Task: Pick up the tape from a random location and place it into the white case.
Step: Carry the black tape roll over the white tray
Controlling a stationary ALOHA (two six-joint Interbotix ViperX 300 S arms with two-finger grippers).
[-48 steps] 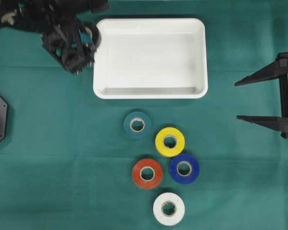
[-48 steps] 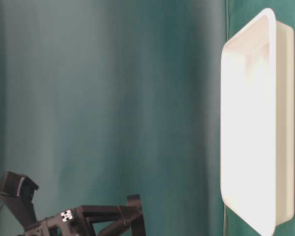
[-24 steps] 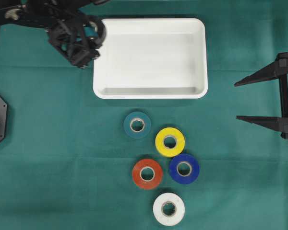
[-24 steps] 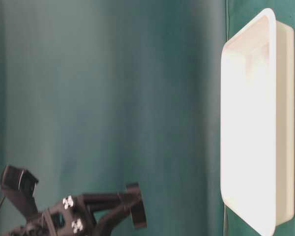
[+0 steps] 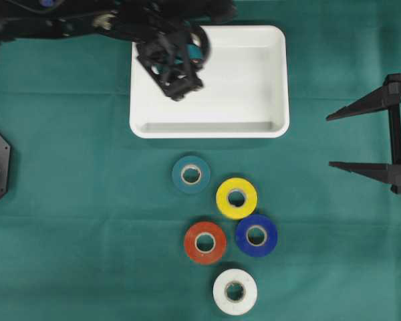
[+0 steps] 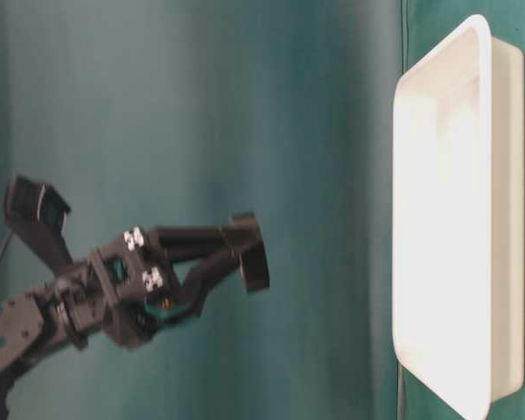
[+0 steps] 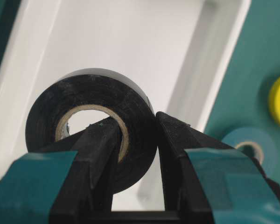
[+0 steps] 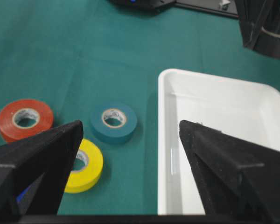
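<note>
Left gripper (image 5: 187,57) has crossed from outside case's left rim to above white case (image 5: 274,80) interior, raised well clear. Clenched on black tape roll (image 7: 93,126), one finger through core.

Risk: release from height; roll may bounce or roll over rim.

Right gripper (image 5: 334,140) parked, jaws spread, empty.

Overhead: roll mostly hidden under gripper; floor clearance unclear.

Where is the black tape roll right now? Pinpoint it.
The black tape roll is clamped in the left gripper, held above the left part of the white case in the overhead view, away from the five rolls on the cloth.
</note>
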